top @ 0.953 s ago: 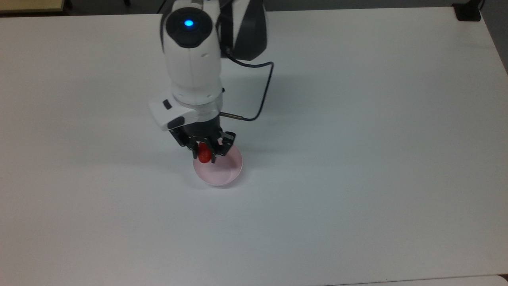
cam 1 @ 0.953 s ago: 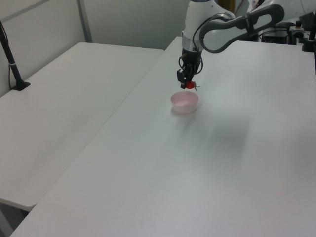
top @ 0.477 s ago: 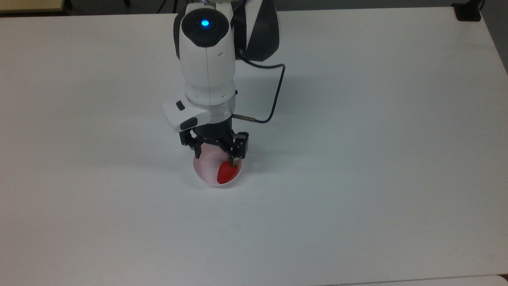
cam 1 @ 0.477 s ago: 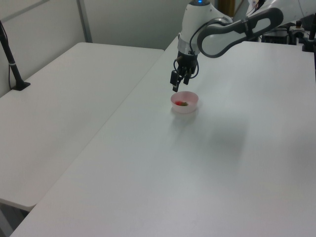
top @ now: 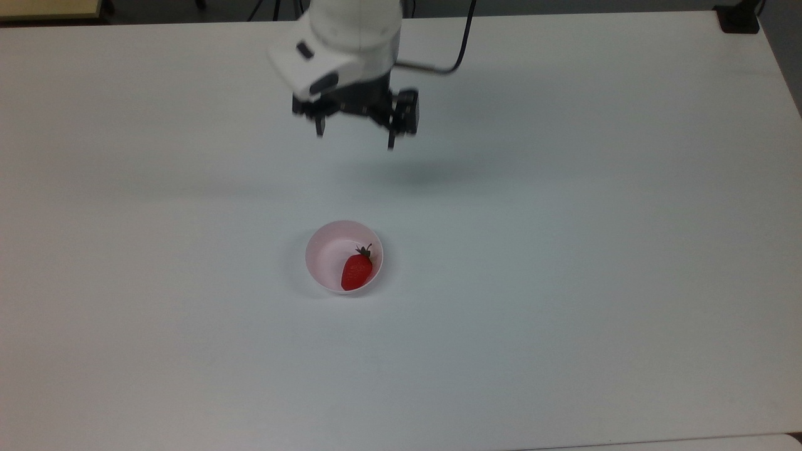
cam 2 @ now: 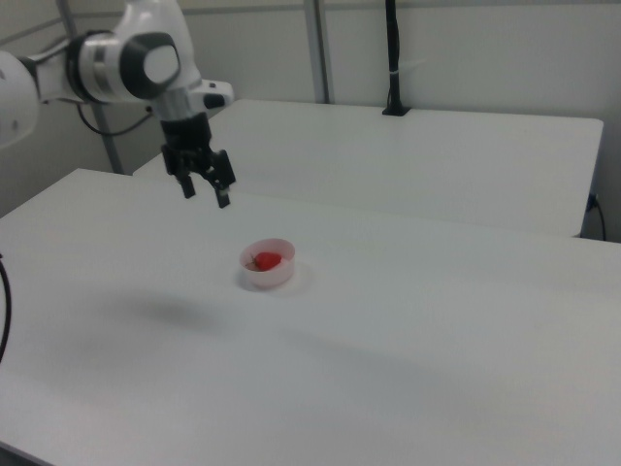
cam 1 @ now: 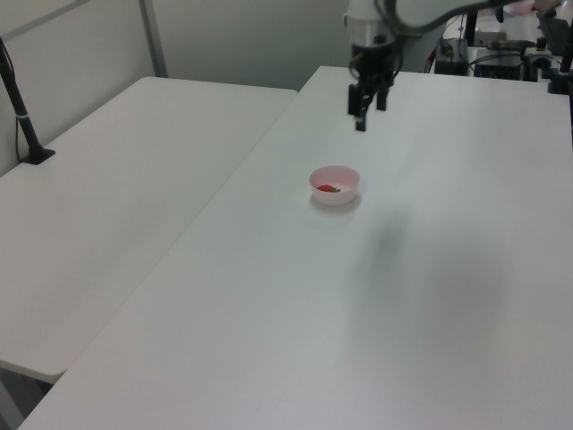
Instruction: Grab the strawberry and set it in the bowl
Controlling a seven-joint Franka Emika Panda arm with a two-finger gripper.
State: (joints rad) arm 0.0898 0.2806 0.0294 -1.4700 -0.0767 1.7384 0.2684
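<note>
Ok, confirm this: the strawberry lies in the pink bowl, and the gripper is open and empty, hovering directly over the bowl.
Not directly over it. In the top view the gripper, open and empty, hangs well off toward the table's far edge, apart from the bowl. The strawberry does lie in the bowl.

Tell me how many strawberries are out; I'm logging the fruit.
1. The strawberry lies inside the bowl on the table; nothing seems hidden.
</note>
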